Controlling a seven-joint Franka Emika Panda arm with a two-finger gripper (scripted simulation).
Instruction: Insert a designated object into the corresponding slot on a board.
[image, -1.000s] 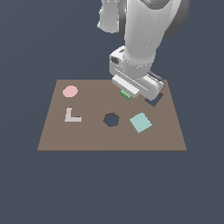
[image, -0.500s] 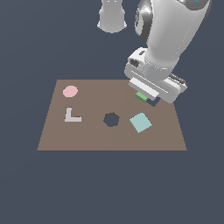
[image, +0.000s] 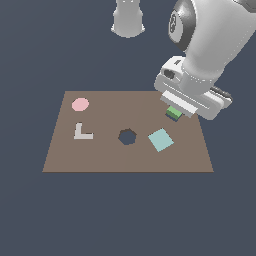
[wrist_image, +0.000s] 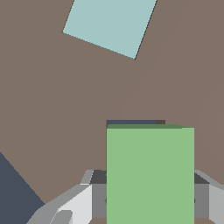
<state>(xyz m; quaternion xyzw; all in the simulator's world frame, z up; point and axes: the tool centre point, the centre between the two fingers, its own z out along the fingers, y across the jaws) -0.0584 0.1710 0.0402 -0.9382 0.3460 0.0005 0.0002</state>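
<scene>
The small bright-green block (image: 174, 112) is held between the fingers of my gripper (image: 175, 109), which is shut on it, just above the right rear part of the brown board (image: 100, 155). In the wrist view the block (wrist_image: 150, 175) fills the space between the grey fingers (wrist_image: 94, 192). A thin dark strip (wrist_image: 131, 123) shows on the board just past the block's edge. I cannot tell if it is the slot. In the exterior view all but a strip of the navy square slot is hidden by the block and the hand.
A pale teal square tile (image: 160, 139) lies on the board close to the block and also shows in the wrist view (wrist_image: 109, 24). A dark octagonal hole (image: 127, 136), a white L-shape (image: 81, 132) and a pink disc (image: 80, 104) lie further to the exterior view's left.
The arm has carried the green block toward the exterior view's right across the rear of the board. The shapes on the board have not moved.
</scene>
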